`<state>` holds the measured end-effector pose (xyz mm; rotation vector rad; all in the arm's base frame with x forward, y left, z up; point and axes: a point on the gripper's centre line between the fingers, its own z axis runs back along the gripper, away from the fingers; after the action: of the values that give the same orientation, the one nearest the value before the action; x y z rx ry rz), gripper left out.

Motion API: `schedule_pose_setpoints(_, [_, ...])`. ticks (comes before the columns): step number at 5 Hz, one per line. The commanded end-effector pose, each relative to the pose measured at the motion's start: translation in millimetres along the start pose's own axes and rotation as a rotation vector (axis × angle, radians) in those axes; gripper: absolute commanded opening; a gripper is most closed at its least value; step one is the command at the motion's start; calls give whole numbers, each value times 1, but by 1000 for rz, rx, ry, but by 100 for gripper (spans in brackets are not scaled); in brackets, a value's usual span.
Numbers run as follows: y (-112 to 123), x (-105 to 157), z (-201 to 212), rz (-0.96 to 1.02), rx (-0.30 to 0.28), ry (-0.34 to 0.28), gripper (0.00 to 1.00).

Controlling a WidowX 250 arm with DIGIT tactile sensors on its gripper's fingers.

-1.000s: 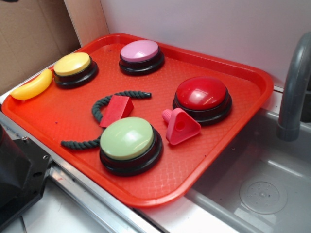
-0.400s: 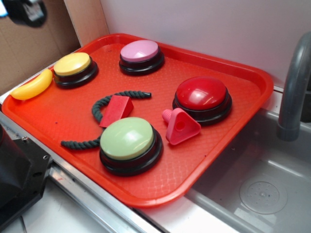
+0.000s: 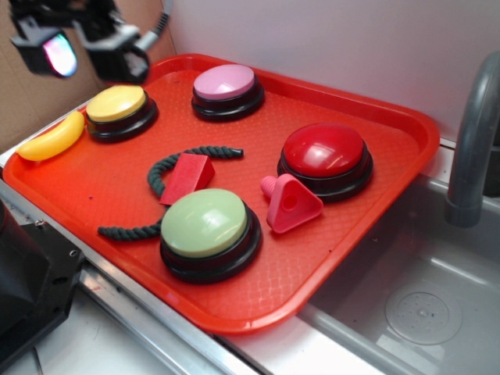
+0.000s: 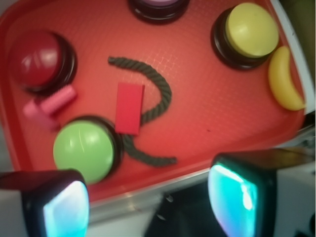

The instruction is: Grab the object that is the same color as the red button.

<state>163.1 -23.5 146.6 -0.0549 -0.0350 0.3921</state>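
Observation:
The small matte red wedge block (image 3: pixel 186 176) lies on the red tray (image 3: pixel 94 187) inside the curve of a dark rope (image 3: pixel 160 173), left of the red button (image 3: pixel 324 150). In the wrist view the block (image 4: pixel 129 107) sits mid-frame and the red button (image 4: pixel 39 59) at the upper left. My gripper (image 3: pixel 84 48) hangs high at the tray's far left corner, above the yellow button (image 3: pixel 117 104), far from the block. Its jaws stand wide apart and empty, with glowing pads (image 4: pixel 66 210) low in the wrist view.
A pink button (image 3: pixel 225 83), a pale green button (image 3: pixel 205 225), a pink triangular piece (image 3: pixel 291 205) and a yellow banana (image 3: pixel 51 139) are on the tray. A sink (image 3: pixel 422 297) with a grey faucet (image 3: pixel 473 133) is at the right. A black device (image 3: pixel 27 273) sits front left.
My gripper has come into the exterior view from the top left and moved right and down toward the yellow button. The things on the tray have not moved.

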Motion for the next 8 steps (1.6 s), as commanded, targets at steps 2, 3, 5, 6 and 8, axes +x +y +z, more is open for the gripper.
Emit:
schedule_pose_setpoints(2, [-12,45,-70,95,1,-25,100])
schedule_pose_setpoints(3, [-11,48,-86,119,-1,-21,100])
schedule_pose_setpoints(5, [-4,51,-111,139,-1,20,100])
schedule_pose_setpoints(6, [-4,53,-119,168,-3,15,100])
schedule_pose_setpoints(8, [-6,53,-124,171,-14,24,50])
